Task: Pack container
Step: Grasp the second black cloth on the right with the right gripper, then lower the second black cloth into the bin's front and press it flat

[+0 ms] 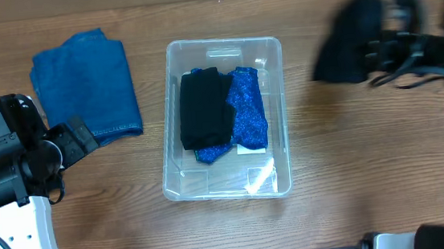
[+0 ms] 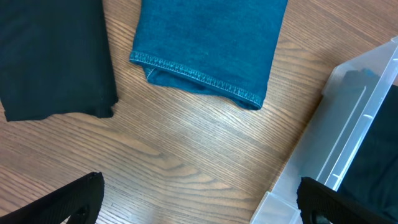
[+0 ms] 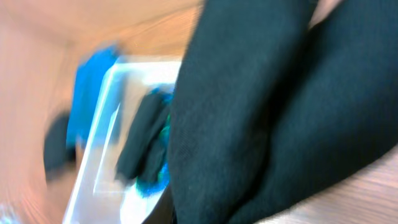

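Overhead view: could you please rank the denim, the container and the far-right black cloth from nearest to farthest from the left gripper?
1. Denim, upper left, right beside the left gripper.
2. Container, centre.
3. Black cloth, far upper right.

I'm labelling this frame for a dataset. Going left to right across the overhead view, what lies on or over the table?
Folded blue denim → clear container, holding a black cloth then a sparkly blue cloth → dark garment, blurred, far right.
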